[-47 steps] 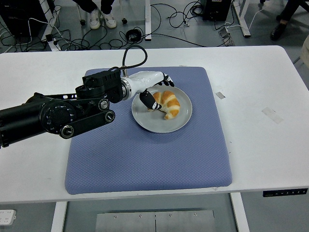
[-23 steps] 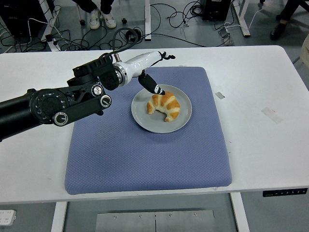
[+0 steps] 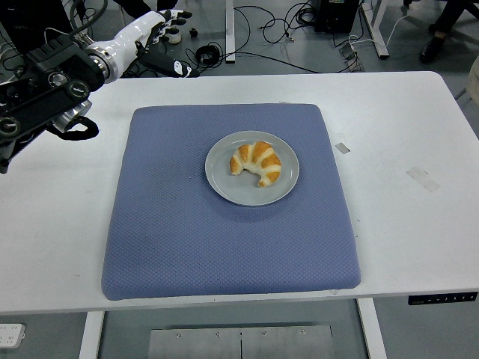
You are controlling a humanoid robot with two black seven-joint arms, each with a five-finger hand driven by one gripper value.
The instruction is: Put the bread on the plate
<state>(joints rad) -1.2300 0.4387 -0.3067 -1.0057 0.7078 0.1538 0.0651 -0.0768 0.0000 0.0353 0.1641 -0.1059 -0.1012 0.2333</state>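
Golden bread (image 3: pixel 256 162), a croissant, lies on the grey plate (image 3: pixel 224 183), well inside its rim. That plate sits near the middle of the blue mat (image 3: pixel 187 247) on the white bench (image 3: pixel 419 224). Up and left of the plate, beyond the mat's far corner, the left robot hand (image 3: pixel 153 34) hangs with fingers loose, grasping nothing, though that corner is cluttered and hard to read. The placing looks done. What remains is a clean retreat: the arm should stay high and clear of the plate so nothing gets nudged.
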